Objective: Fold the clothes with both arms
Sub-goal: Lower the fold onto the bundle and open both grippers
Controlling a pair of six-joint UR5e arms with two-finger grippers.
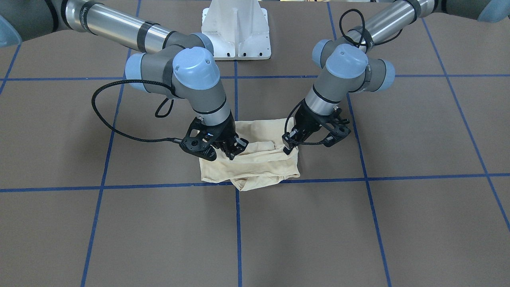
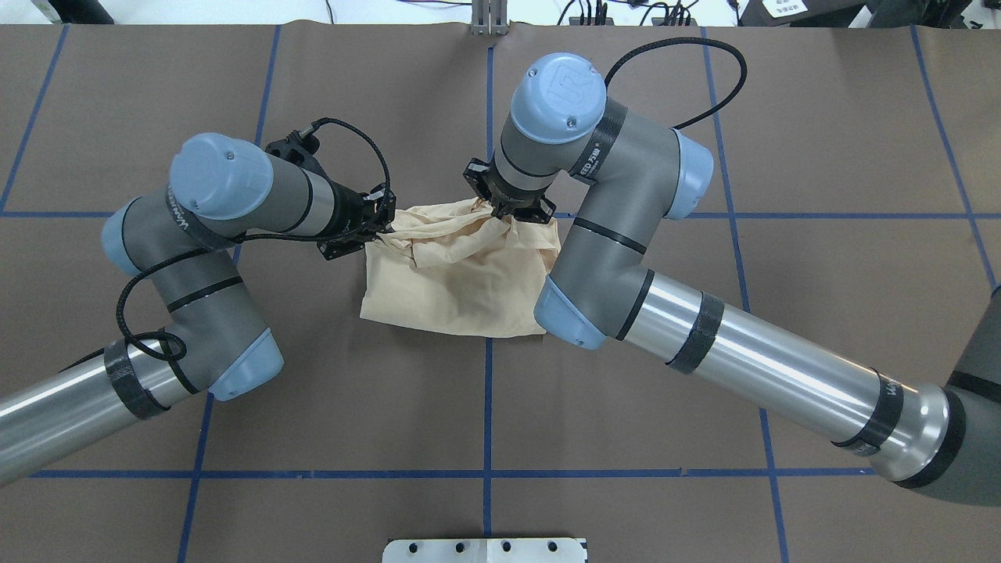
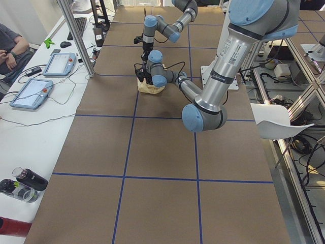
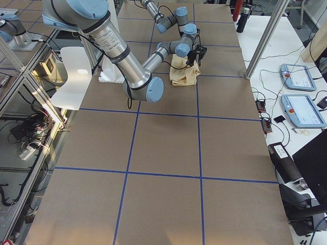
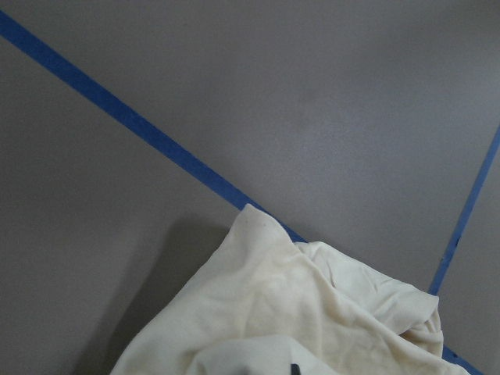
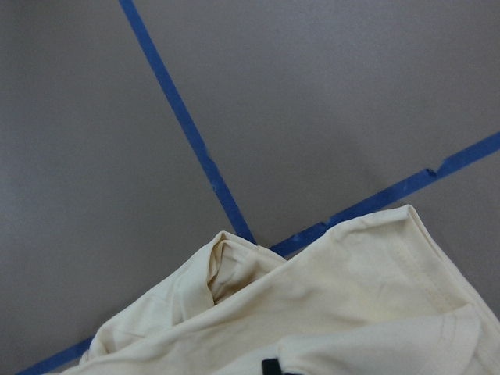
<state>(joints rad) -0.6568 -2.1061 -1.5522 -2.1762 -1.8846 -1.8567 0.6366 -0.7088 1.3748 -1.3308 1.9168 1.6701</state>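
Your shirt (image 2: 453, 289) lies as a half-folded bundle at the middle of the table (image 2: 704, 117). The left end effector (image 2: 381, 224) and the right end effector (image 2: 500, 211) each look clamped on a far corner, with cloth bunched up into them. You seem to be mid-fold. Next, I'd judge, let go.
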